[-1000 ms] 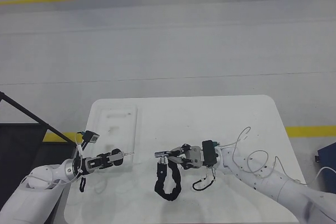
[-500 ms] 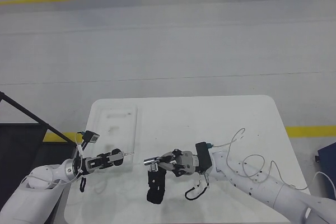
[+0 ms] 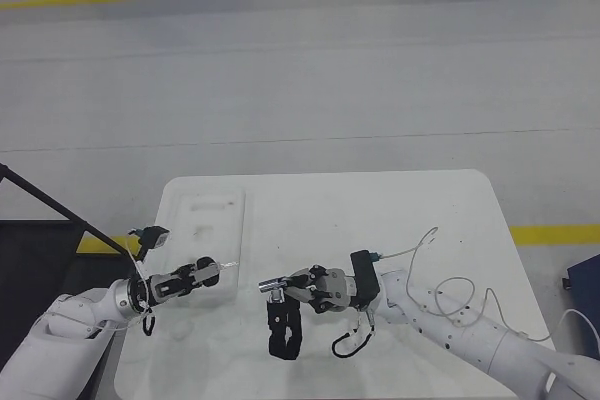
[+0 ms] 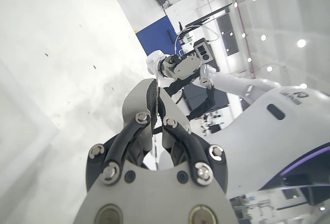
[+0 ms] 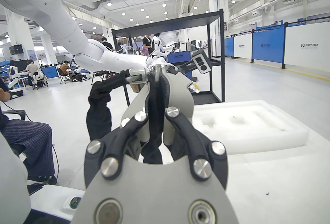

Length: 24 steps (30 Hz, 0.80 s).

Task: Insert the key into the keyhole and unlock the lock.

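Observation:
My left gripper (image 3: 212,270) hovers over the table's left part, shut on a thin metal key (image 3: 227,265) whose tip points at the lock. In the left wrist view the key (image 4: 156,103) shows edge-on between the fingers (image 4: 139,96). My right gripper (image 3: 298,285) is shut on a chain lock near its silver cylinder (image 3: 270,286). The black sleeved chain (image 3: 283,335) hangs down in a loop. The cylinder's keyhole end (image 4: 203,81) faces the key, a short gap away. In the right wrist view the cylinder (image 5: 136,76) sticks out beside my right gripper (image 5: 156,75).
A white foam tray (image 3: 212,215) with shallow recesses lies at the table's back left, also seen as the tray (image 5: 257,129). A black metal rack (image 3: 20,240) stands off the table's left side. A black strap (image 3: 352,338) dangles under the right wrist.
The right gripper carried the lock left toward the key and lifted it, so the chain now hangs. The left gripper with the key shifted slightly up.

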Each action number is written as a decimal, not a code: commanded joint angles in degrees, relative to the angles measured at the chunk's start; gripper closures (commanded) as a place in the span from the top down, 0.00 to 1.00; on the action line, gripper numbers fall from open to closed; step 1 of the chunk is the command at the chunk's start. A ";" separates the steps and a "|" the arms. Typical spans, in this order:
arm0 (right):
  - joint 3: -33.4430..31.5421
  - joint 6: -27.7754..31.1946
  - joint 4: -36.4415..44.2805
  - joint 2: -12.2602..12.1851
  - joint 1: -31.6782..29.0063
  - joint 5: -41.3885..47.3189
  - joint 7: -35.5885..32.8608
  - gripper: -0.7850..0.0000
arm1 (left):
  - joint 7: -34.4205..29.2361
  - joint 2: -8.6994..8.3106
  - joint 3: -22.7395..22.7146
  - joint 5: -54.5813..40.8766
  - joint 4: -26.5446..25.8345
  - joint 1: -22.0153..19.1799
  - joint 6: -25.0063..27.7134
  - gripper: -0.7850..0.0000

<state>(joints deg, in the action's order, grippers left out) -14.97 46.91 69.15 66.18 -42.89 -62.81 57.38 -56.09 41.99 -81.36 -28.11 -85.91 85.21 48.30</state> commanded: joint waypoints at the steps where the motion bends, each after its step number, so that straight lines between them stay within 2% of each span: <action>1: 0.00 0.00 0.00 0.00 0.00 0.00 0.00 0.00 | 5.27 0.18 -1.13 8.22 -1.20 1.19 5.15 0.00; 3: 0.00 0.00 0.00 0.00 0.00 0.00 0.00 0.00 | 10.28 0.53 -2.57 14.74 -2.26 2.56 9.70 0.00; 5: 0.00 0.00 0.00 0.00 0.00 0.00 0.00 0.00 | 17.82 1.21 -5.22 22.11 -4.74 3.66 9.70 0.00; 24: 0.00 0.00 0.00 0.00 0.00 0.00 0.00 0.00 | 18.15 1.29 -5.14 23.25 -5.57 3.57 9.70 0.00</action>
<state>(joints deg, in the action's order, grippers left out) -14.97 46.91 69.15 66.18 -42.89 -62.81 57.38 -38.20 43.22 -86.58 -5.88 -90.79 88.85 57.97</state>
